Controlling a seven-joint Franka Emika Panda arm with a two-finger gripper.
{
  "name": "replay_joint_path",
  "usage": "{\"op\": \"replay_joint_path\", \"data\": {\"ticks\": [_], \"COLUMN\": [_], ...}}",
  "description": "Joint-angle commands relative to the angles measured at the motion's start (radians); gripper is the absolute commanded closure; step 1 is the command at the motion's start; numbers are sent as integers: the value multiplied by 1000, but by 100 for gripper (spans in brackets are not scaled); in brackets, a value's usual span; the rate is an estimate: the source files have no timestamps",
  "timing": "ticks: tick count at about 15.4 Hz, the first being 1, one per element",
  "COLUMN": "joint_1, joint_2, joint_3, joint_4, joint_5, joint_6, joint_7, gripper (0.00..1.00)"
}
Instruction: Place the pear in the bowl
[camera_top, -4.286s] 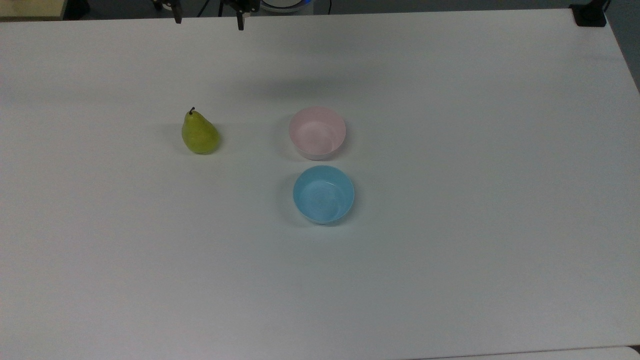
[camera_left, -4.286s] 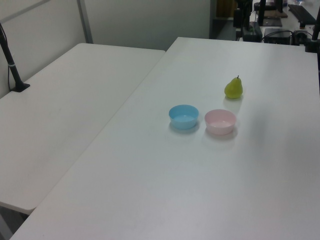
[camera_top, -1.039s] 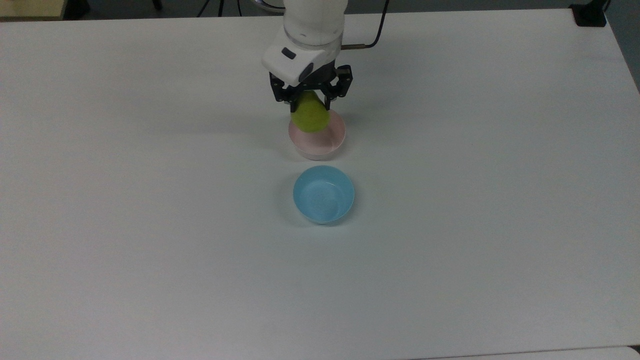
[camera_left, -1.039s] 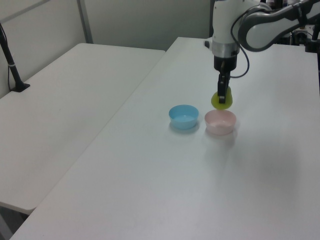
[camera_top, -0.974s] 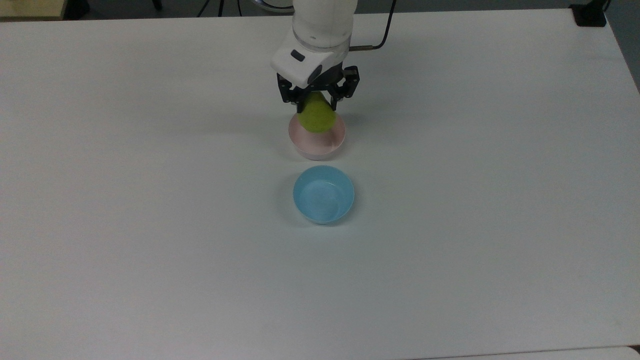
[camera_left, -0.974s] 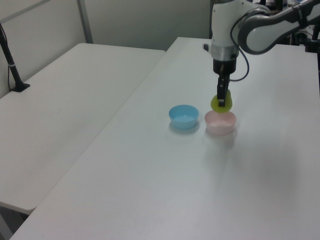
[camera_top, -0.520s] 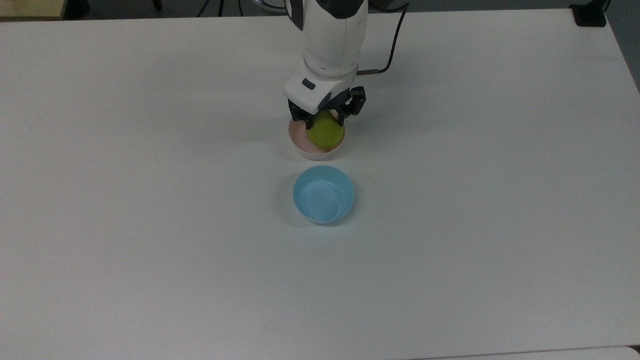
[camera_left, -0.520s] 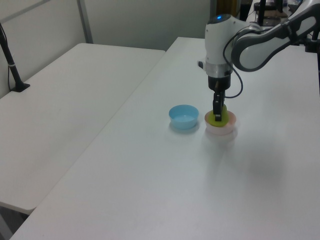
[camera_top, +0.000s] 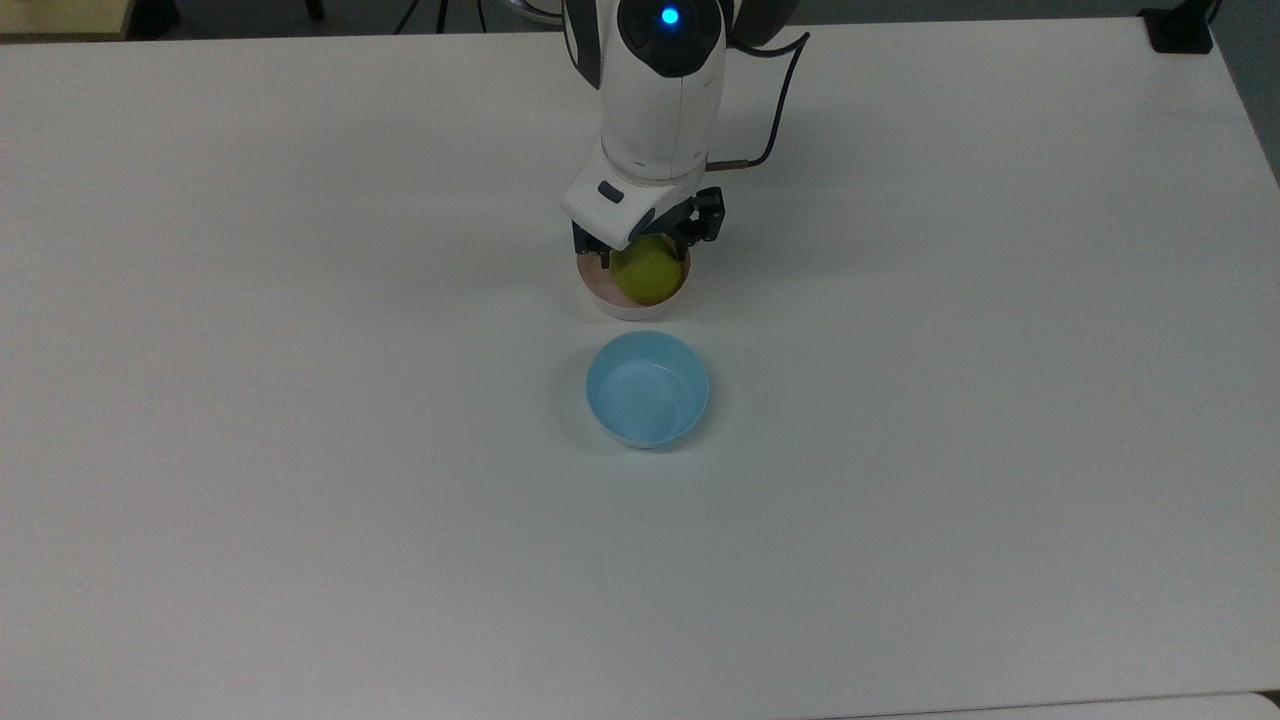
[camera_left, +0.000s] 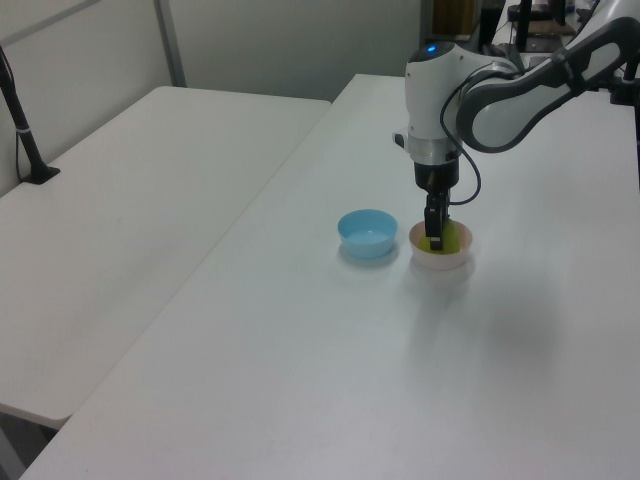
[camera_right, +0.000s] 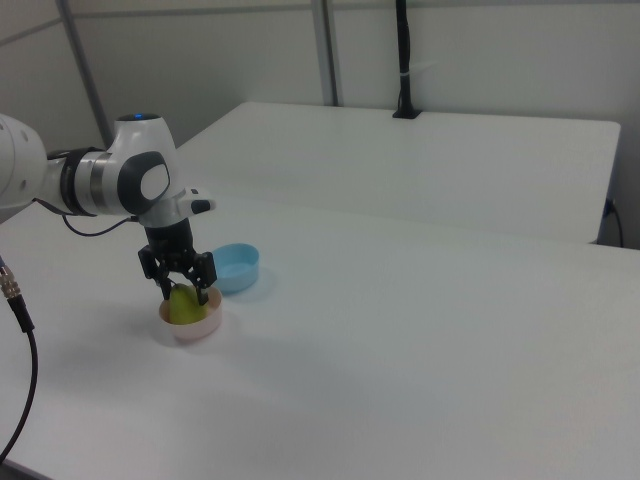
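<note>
The yellow-green pear (camera_top: 648, 276) (camera_right: 183, 308) sits low inside the pale pink bowl (camera_top: 600, 296) (camera_left: 440, 262) (camera_right: 190, 330) at the table's middle. My gripper (camera_top: 645, 262) (camera_left: 436, 238) (camera_right: 184, 295) points straight down into the bowl, its black fingers on either side of the pear and opening to release it. In the left view the pear (camera_left: 449, 240) shows as a green patch behind the finger. The white wrist hides the bowl's far rim in the top view.
A light blue bowl (camera_top: 647, 388) (camera_left: 367, 232) (camera_right: 236, 267) stands right beside the pink one. A black cable (camera_top: 770, 130) trails from the wrist. A second white table (camera_left: 120, 190) adjoins, with a black post (camera_left: 25, 140) clamped on it.
The pear stood on the table to the top view's left of the bowls. Since then the gripper carried it over the pink bowl and lowered it inside.
</note>
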Motion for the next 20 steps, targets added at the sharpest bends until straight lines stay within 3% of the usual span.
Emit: {"op": "replay_joint_path", "data": {"ticks": [1, 5, 8, 11, 15, 20], "joint_1": [-1, -17, -14, -5, -10, -16], "joint_2": [-57, -125, -172, -246, -321, -337], "joint_3": [-10, -42, -85, -135, -158, -165], "joint_4": [3, 97, 194, 230, 231, 231], "joint_5": [-17, -14, -3, 0, 3, 14], "joint_6": [-10, -210, -373, -476, -519, -521], "joint_7": [16, 5, 11, 4, -4, -4], "gripper": [0, 0, 0, 0, 0, 0]}}
